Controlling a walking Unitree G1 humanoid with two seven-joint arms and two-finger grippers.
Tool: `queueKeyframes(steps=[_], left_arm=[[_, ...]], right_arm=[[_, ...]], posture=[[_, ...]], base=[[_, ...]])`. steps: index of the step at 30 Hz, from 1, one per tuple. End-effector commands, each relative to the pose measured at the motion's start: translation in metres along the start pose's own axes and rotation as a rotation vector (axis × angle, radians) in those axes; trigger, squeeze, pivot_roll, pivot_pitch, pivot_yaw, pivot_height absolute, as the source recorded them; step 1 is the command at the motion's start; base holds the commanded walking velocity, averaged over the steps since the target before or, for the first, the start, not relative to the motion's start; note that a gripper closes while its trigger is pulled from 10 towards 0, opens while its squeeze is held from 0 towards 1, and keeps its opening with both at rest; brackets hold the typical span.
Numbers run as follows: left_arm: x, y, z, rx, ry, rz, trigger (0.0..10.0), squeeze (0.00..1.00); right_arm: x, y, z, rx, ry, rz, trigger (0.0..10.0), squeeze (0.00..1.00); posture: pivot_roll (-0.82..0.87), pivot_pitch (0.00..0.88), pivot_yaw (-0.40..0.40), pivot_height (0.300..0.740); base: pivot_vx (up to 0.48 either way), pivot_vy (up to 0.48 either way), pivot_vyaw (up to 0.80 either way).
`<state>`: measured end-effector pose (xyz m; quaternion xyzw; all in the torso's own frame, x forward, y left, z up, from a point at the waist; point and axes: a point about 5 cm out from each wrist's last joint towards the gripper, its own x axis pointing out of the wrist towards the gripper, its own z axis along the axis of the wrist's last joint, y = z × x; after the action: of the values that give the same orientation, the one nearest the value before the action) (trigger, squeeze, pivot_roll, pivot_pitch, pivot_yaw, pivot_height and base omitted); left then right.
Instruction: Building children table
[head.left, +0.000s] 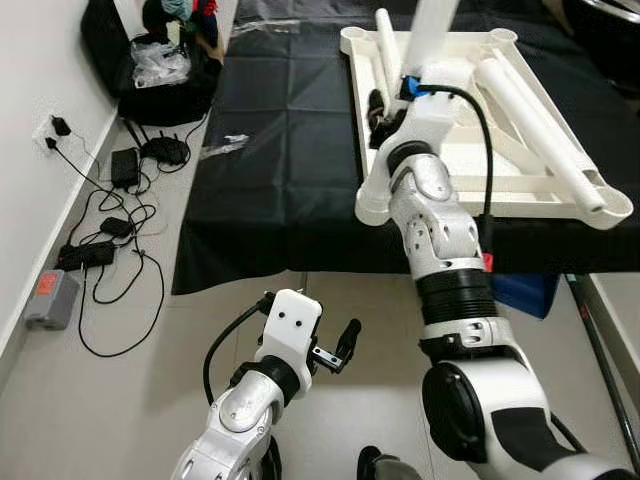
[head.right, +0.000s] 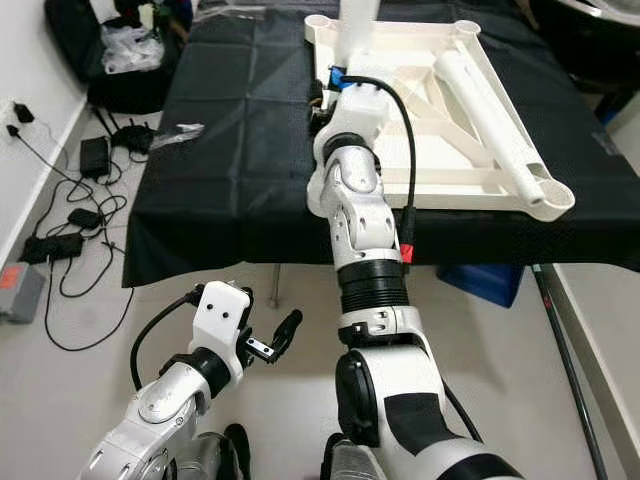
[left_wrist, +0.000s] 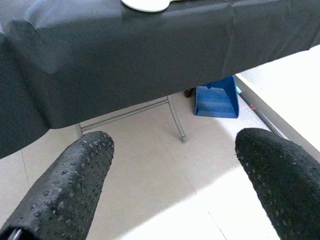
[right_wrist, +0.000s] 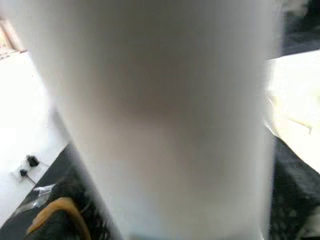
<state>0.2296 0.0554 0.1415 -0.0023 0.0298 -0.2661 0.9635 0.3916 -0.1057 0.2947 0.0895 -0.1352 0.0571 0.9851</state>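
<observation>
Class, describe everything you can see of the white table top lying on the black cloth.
The white table top lies upside down on the black cloth, showing a raised rim, crossing ribs and round sockets at its corners. It looks like smooth plastic. Two loose white legs rest across it, and the right gripper holds another leg upright over it.

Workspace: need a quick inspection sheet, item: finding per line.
Surface: black cloth covers the work table and hangs over its front edge.
Job's things: white table top lies upside down on the cloth; loose white legs rest on it; one white leg stands upright.
Clutter: plastic wrap on the cloth.
Grippers: right gripper holds the upright leg; left gripper open, high over the floor.
Cables: power strip and adapters along the wall.
Surroundings: black bag; blue dustpan under the table.
</observation>
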Motion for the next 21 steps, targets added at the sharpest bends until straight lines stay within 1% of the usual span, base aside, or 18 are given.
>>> queueKeyframes(steps=[1, 2, 3, 4, 5, 6, 7, 8, 10, 11, 13, 14, 16, 17, 19, 21], left_arm=[[-0.002, 0.0, -0.003, -0.001, 0.017, 0.006, 10.0, 0.0], [-0.002, 0.0, -0.003, -0.001, 0.017, 0.006, 10.0, 0.0], [-0.002, 0.0, -0.003, -0.001, 0.017, 0.006, 10.0, 0.0], [-0.002, 0.0, -0.003, -0.001, 0.018, 0.006, 10.0, 0.0], [-0.002, 0.001, -0.003, -0.002, 0.018, 0.006, 10.0, 0.0], [-0.002, 0.001, -0.004, -0.002, 0.019, 0.006, 10.0, 0.0], [-0.002, 0.001, -0.004, -0.002, 0.02, 0.006, 10.0, 0.0], [-0.002, 0.001, -0.004, -0.002, 0.02, 0.006, 10.0, 0.0], [-0.002, 0.001, -0.004, -0.002, 0.02, 0.005, 10.0, 0.0], [-0.002, 0.001, -0.004, -0.002, 0.02, 0.005, 10.0, 0.0], [-0.002, 0.001, -0.004, -0.001, 0.021, 0.005, 10.0, 0.0], [-0.002, 0.001, -0.004, -0.001, 0.021, 0.005, 10.0, 0.0], [-0.002, 0.002, -0.004, 0.0, 0.022, 0.005, 10.0, 0.0], [-0.002, 0.002, -0.004, 0.0, 0.022, 0.005, 10.0, 0.0], [-0.002, 0.001, -0.003, 0.002, 0.021, 0.004, 10.0, 0.0], [-0.002, 0.001, -0.003, 0.002, 0.021, 0.004, 10.0, 0.0]], right_arm=[[0.0, -0.006, 0.002, 0.002, 0.011, 0.029, 10.0, 0.0], [0.001, -0.01, 0.005, 0.002, 0.012, 0.041, 10.0, 0.0], [0.001, -0.01, 0.005, 0.002, 0.012, 0.041, 10.0, 0.0], [0.002, -0.01, 0.009, 0.026, 0.021, 0.123, 10.0, 0.0], [0.003, -0.014, 0.011, 0.017, 0.028, 0.193, 10.0, 0.0], [0.003, -0.017, 0.013, 0.008, 0.034, 0.236, 10.0, 0.0], [0.003, -0.02, 0.013, 0.023, 0.059, 0.32, 10.0, 0.0], [0.003, -0.02, 0.013, 0.023, 0.059, 0.32, 10.0, 0.0], [0.001, -0.026, 0.012, -0.002, 0.079, 0.427, 10.0, 0.0], [0.001, -0.026, 0.012, -0.002, 0.079, 0.427, 10.0, 0.0], [-0.006, -0.026, 0.008, -0.026, 0.127, 0.63, 10.0, 0.0], [-0.006, -0.026, 0.008, -0.026, 0.127, 0.63, 10.0, 0.0], [-0.01, -0.025, 0.005, -0.043, 0.16, 0.755, 10.0, 0.0], [-0.01, -0.025, 0.005, -0.043, 0.16, 0.755, 10.0, 0.0], [-0.01, -0.026, 0.003, -0.078, 0.176, 0.823, 10.0, 0.0], [-0.009, -0.026, 0.002, -0.094, 0.183, 0.844, 10.0, 0.0]], posture=[[0.16, 0.243, -0.038, 0.74], [0.16, 0.243, -0.038, 0.74], [0.16, 0.243, -0.038, 0.74], [0.16, 0.244, -0.037, 0.74], [0.16, 0.244, -0.034, 0.74], [0.16, 0.244, -0.034, 0.74], [0.16, 0.244, -0.034, 0.74], [0.16, 0.244, -0.034, 0.74], [0.16, 0.244, -0.034, 0.74], [0.16, 0.244, -0.034, 0.74], [0.16, 0.246, -0.032, 0.74], [0.16, 0.246, -0.032, 0.74], [0.16, 0.246, -0.032, 0.74], [0.16, 0.246, -0.032, 0.74], [0.16, 0.246, -0.032, 0.74], [0.16, 0.246, -0.032, 0.74]], base=[[0.0, 0.0, 0.0], [0.0, 0.0, 0.0], [0.0, 0.0, 0.0], [0.0, 0.0, 0.0], [0.0, 0.0, 0.0], [0.0, 0.0, 0.0], [0.0, 0.0, 0.0], [0.0, 0.0, 0.0], [0.0, 0.0, 0.0], [0.0, 0.0, 0.0], [0.0, 0.0, 0.0], [0.0, 0.0, 0.0], [0.0, 0.0, 0.0], [0.0, 0.0, 0.0], [0.0, 0.0, 0.0], [0.0, 0.0, 0.0]])
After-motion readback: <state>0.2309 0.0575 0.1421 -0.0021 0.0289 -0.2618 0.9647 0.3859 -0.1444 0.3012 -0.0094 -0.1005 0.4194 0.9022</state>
